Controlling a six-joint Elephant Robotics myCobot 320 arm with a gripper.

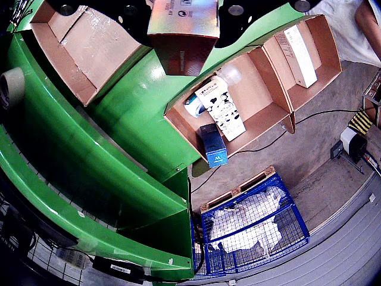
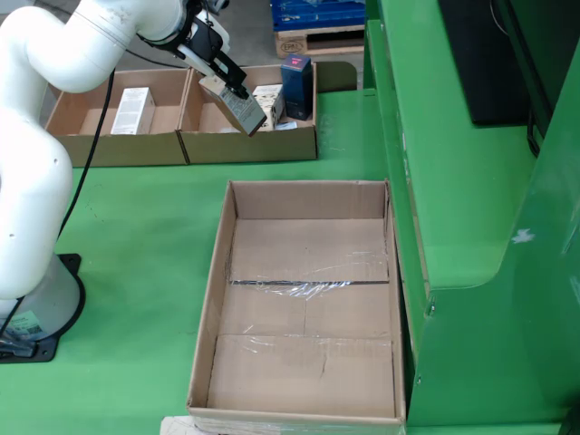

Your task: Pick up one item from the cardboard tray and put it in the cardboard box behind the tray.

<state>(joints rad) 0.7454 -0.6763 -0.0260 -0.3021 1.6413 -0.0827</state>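
**A:** Look at the fixed view: your gripper (image 2: 234, 98) is clamped on a small carton (image 2: 243, 111), held in the air over the front edge of the tray (image 2: 249, 145), not touching anything.

**B:** Which way does the carton point?

**A:** Its long axis is tilted, running from upper left under the fingers down to the lower right, low end toward the big empty box (image 2: 308, 313). In the wrist view the carton (image 1: 183, 27) fills the top centre, shiny face toward you, with the dark fingers (image 1: 134, 21) on both sides.

**B:** What's around it?

**A:** Below you in the tray, a white printed pack (image 1: 224, 107) lies along the floor, a blue box (image 1: 213, 145) stands at the near wall, and a clear bottle-like thing sits behind. A second tray (image 1: 318, 53) beside it holds one white carton (image 1: 300, 55). Green table (image 2: 136, 227) everywhere else; a blue wire cage (image 1: 256, 229) stands on the floor beyond.

**B:** Anything you can't read?

**A:** The fingertips are hidden behind the carton, and its top is cut off in the wrist view.
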